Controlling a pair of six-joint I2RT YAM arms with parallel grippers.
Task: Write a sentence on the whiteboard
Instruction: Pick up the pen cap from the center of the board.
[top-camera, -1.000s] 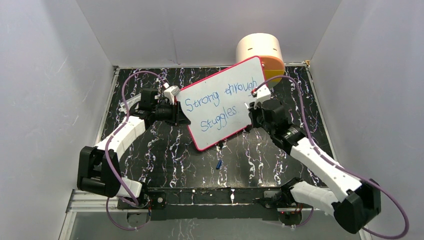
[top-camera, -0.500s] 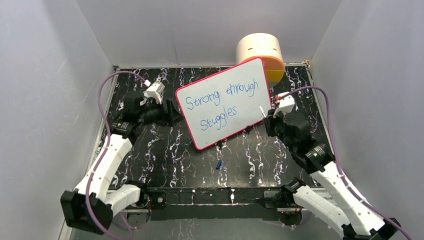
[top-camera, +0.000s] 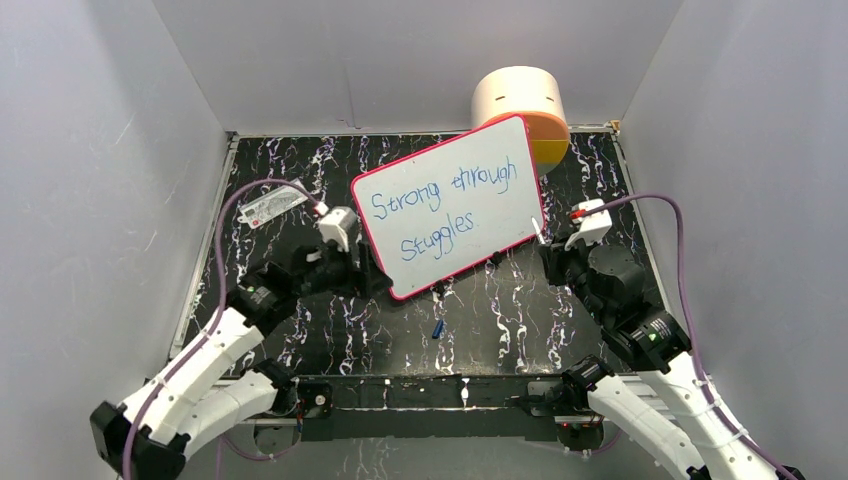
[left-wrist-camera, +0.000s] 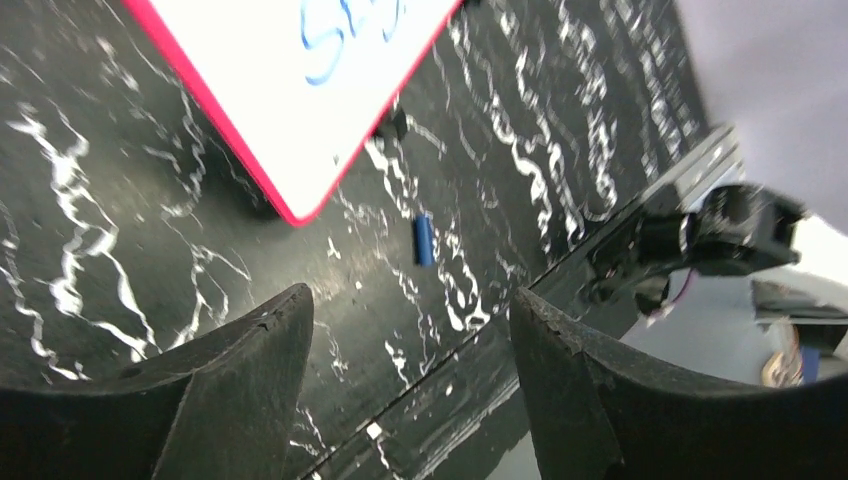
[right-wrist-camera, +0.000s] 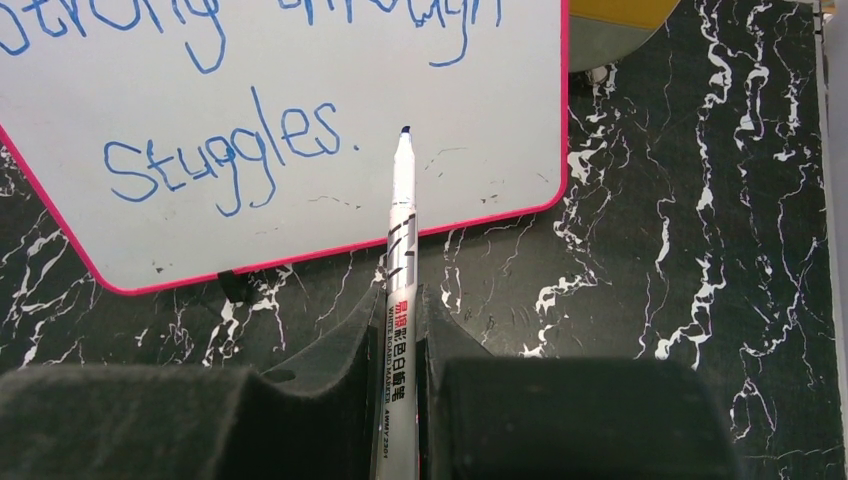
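Lab test booth, plain grey walls (top-camera: 95, 200)

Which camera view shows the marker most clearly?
The right wrist view: the marker runs up the centre, its tip and printed barrel sharp, clamped in the right gripper. The top external view shows only a thin white sliver beside the right edge of the whiteboard. The left wrist view does not show it.

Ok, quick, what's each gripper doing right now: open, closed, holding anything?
Left gripper: open, holding nothing.
Right gripper: closed on the marker.
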